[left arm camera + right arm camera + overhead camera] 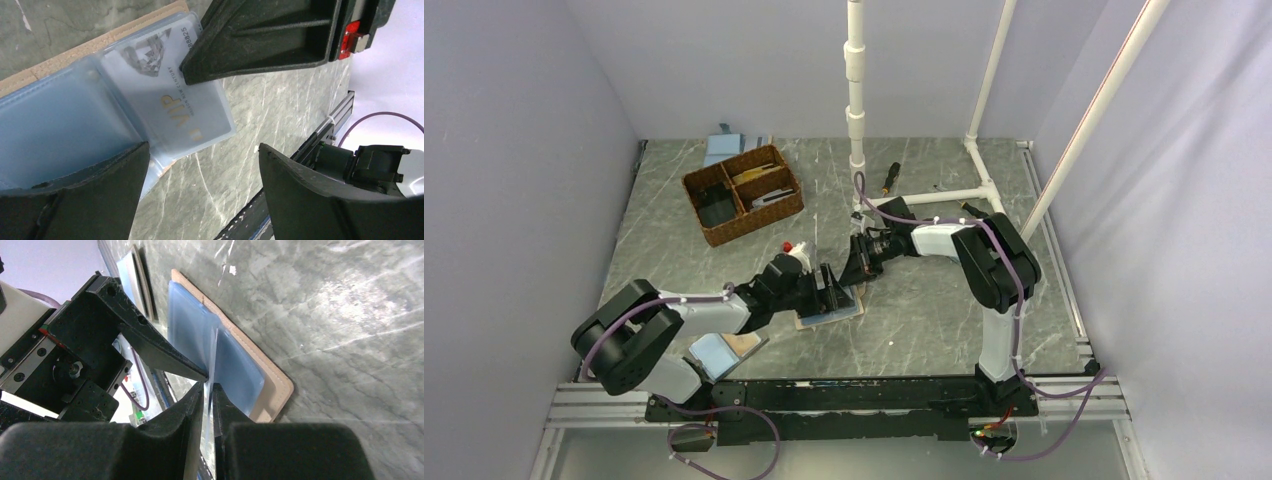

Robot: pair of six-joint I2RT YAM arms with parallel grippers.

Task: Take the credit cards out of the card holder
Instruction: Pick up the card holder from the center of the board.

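Note:
The card holder (846,311) lies open on the table, with light-blue plastic sleeves (55,130) and tan edging (280,385). One sleeve stands lifted, and a pale credit card (175,107) printed "VIP" shows inside it. My right gripper (209,387) reaches in from the far side and is shut on the thin edge of that lifted sleeve. My left gripper (203,146) is open over the holder's near edge. One of its fingers (75,200) rests on the neighbouring sleeve, the other over bare table. Whether the right pads pinch the card itself or only the sleeve, I cannot tell.
A wicker basket (744,193) with compartments stands at the back left, with a blue folder (722,148) behind it. Another folder (724,348) lies by the left arm's base. A screwdriver (890,178) and a white pipe frame (856,100) are at the back.

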